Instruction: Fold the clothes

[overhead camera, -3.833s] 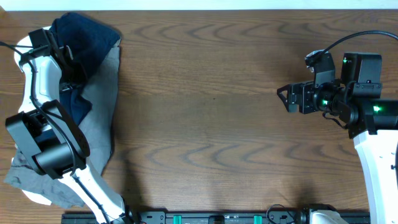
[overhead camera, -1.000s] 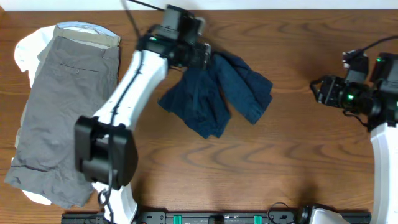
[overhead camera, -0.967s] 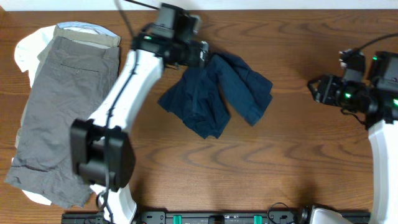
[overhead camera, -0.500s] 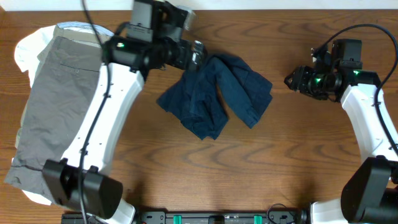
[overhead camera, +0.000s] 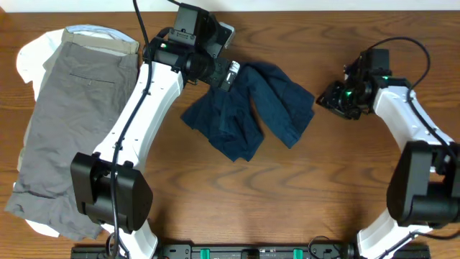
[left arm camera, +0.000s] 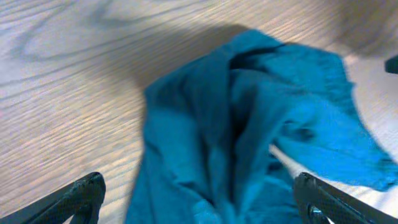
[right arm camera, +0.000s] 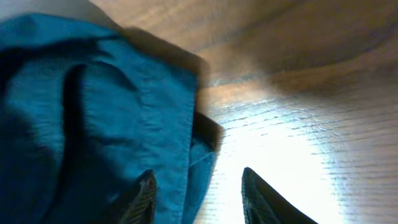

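Note:
The clothes, dark navy shorts (overhead camera: 248, 108), lie crumpled in the middle of the table. My left gripper (overhead camera: 228, 74) hovers over their upper left edge, wide open and holding nothing. In the left wrist view the bunched cloth (left arm camera: 261, 124) fills the space ahead of the gripper (left arm camera: 199, 199) and between its spread fingertips (left arm camera: 87, 193). My right gripper (overhead camera: 325, 101) is at the shorts' right edge. In the right wrist view its jaws (right arm camera: 199, 196) stand apart, with the hem (right arm camera: 180, 124) lying between them and the left finger (right arm camera: 146, 193) over the cloth.
A pile of other garments lies at the far left: grey shorts (overhead camera: 72, 129) on top, with white (overhead camera: 29, 57) and khaki (overhead camera: 100, 36) cloth beneath. Bare wood (overhead camera: 309, 194) stretches in front of the navy shorts. A black rail (overhead camera: 251, 252) runs along the front edge.
My right gripper has come down beside the shorts' right edge. The left arm has moved from the pile at the far left to above the shorts. The shorts have stayed where they lay.

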`<move>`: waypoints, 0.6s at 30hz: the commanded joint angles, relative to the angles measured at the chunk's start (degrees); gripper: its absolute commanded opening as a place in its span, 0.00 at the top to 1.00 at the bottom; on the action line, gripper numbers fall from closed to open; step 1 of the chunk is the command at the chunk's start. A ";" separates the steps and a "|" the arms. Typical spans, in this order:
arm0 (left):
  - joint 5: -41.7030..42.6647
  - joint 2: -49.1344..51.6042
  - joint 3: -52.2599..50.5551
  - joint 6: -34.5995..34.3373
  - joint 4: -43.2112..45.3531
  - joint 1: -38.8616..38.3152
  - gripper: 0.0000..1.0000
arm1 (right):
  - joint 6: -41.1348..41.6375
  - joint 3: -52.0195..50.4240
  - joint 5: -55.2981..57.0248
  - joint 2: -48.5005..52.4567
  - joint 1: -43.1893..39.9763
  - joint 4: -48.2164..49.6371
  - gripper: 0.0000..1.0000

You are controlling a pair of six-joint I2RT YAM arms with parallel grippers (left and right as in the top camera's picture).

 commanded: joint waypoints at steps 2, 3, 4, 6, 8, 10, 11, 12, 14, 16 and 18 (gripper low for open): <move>-4.66 -0.35 0.33 1.01 -0.17 0.46 0.03 | -1.51 -0.83 1.95 2.38 2.21 0.61 0.58; -5.16 -0.35 0.31 1.03 -0.20 0.46 0.03 | -1.51 -0.94 3.43 2.89 2.75 0.59 0.58; -5.57 -0.35 0.33 1.01 -0.20 0.46 0.03 | -1.49 -1.18 4.81 3.32 3.30 0.63 0.59; -6.34 -0.35 0.31 1.01 -0.22 0.46 0.03 | -1.49 -1.92 7.34 3.80 4.44 1.29 0.61; -6.54 -0.35 0.33 1.01 -0.22 0.46 0.03 | -1.51 -3.06 8.57 4.11 5.62 3.13 0.64; -6.54 -0.35 0.33 1.01 -0.22 0.46 0.03 | -1.51 -4.50 8.90 4.48 6.80 6.05 0.65; -6.54 -0.35 0.31 1.01 -0.22 0.46 0.03 | -1.46 -5.44 8.87 4.74 7.30 8.02 0.66; -6.54 -0.35 0.33 1.01 -0.22 0.46 0.03 | -1.46 -5.90 8.90 4.74 7.52 8.85 0.67; -6.54 -0.35 0.31 1.01 -0.24 0.46 0.03 | -1.49 -7.82 9.42 4.90 8.11 12.20 0.67; -6.54 -0.35 0.31 1.01 -0.26 0.46 0.03 | -1.49 -9.25 10.23 5.05 8.44 14.73 0.68; -6.54 -0.35 0.31 1.01 -0.26 0.46 0.03 | -1.51 -10.84 11.26 5.18 8.74 17.57 0.72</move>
